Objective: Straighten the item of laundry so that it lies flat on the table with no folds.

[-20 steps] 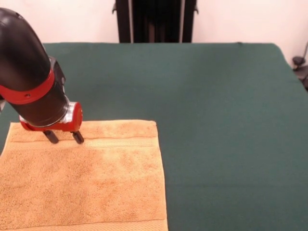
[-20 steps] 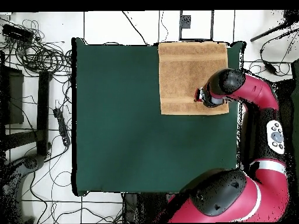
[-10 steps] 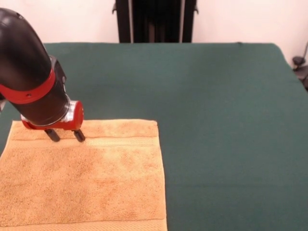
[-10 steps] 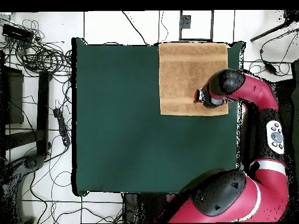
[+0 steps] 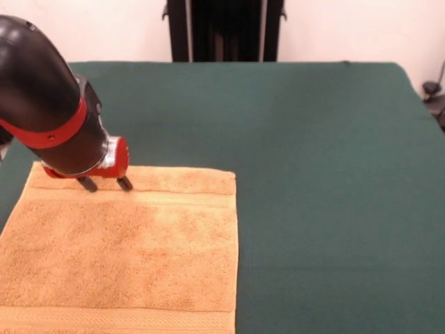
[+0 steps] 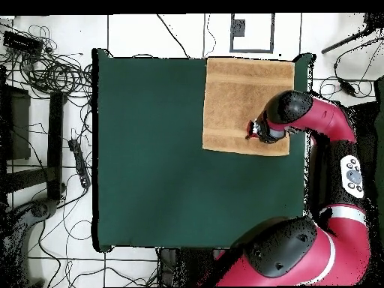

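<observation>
End effector (image 5: 106, 184) fingers parted, tips pressing on towel (image 5: 132, 257), gripping nothing. Towel flat at tabletop (image 5: 320, 174) corner. Risk: further dragging bunches cloth or pulls it off.

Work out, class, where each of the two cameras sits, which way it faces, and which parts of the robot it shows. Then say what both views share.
Front view: at the table's side, looking across it, the robot off to the left; shows the towel, the forearm and the hand, fingers parted on the towel's far band.
Overhead view: above, looking straight down; shows the whole table, the towel at one corner, and the red arm from its base to the hand.
Shared: table, towel, hand.
</observation>
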`<state>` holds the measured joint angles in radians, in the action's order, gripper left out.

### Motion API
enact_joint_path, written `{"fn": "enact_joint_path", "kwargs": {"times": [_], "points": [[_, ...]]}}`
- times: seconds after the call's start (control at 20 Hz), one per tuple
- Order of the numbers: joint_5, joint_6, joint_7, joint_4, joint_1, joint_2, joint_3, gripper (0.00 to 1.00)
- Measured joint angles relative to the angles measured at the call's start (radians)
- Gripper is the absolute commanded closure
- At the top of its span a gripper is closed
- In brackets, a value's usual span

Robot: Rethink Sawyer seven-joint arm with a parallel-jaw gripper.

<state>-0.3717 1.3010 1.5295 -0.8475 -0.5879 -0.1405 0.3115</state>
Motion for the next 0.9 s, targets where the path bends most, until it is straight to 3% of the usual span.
{"fn": "enact_joint_path", "kwargs": {"times": [0.9], "points": [[0.005,0.105,0.0,-0.088,-0.024,-0.003,0.0,0.0]]}}
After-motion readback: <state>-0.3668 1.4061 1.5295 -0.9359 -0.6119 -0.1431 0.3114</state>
